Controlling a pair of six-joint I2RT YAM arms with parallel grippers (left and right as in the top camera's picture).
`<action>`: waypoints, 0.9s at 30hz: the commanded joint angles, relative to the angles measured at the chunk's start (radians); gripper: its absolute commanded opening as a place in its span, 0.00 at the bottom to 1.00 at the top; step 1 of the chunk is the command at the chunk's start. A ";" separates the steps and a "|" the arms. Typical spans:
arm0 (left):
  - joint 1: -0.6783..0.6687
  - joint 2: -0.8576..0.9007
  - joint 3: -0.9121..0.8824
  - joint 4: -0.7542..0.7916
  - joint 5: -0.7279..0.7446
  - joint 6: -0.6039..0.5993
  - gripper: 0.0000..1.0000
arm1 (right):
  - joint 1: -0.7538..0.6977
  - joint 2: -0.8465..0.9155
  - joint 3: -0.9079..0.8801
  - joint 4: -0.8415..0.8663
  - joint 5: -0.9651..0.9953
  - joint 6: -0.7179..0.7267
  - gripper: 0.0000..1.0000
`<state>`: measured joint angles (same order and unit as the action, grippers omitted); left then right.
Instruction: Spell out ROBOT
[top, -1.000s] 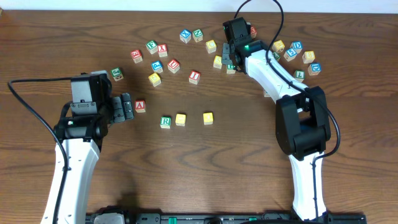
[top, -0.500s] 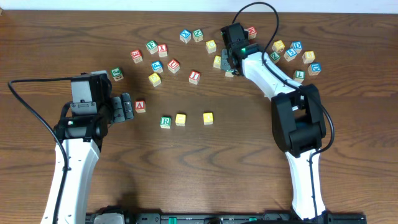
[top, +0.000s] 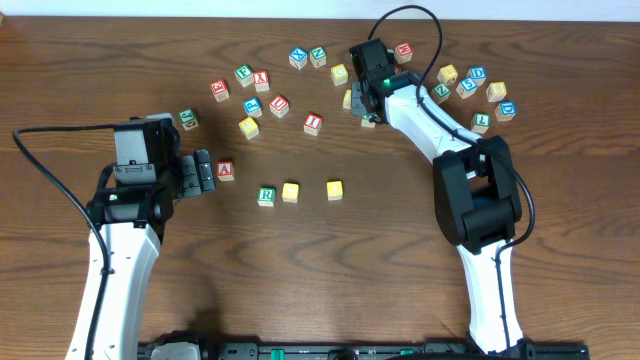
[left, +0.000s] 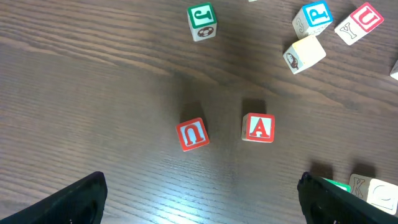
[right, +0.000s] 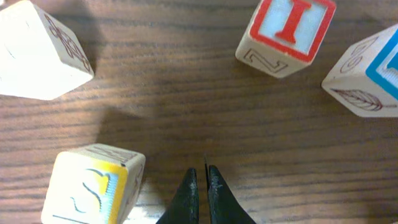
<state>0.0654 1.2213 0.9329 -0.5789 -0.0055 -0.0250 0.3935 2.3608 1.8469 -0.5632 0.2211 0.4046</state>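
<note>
**ROBOT row: partial, centre of table**

Found left gripper (top: 203, 172) spread wide, grasping nothing, red A cube (top: 226, 169) just ahead of it. Noted green R cube (top: 266, 196) mid-table, yellow cube (top: 290, 192) just beside it, second yellow cube (top: 334, 190) apart to the right. Observed right gripper (right: 200, 186) clenched on nothing among the far scatter, near yellow-sided cube (right: 93, 186) and red I cube (right: 289, 28).

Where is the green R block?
In the overhead view, the green R block sits mid-picture, just left of a yellow block.
</note>
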 joint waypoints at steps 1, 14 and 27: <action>0.005 0.000 0.029 0.000 -0.002 0.006 0.96 | 0.019 0.004 0.017 -0.014 0.012 0.003 0.01; 0.005 0.000 0.029 -0.007 -0.002 0.006 0.96 | 0.048 0.004 0.017 -0.032 0.030 0.021 0.09; 0.005 0.000 0.029 -0.007 -0.002 0.006 0.96 | 0.033 0.001 0.114 -0.092 0.080 -0.054 0.62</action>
<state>0.0654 1.2213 0.9329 -0.5827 -0.0055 -0.0250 0.4335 2.3608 1.8950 -0.6327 0.2550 0.3702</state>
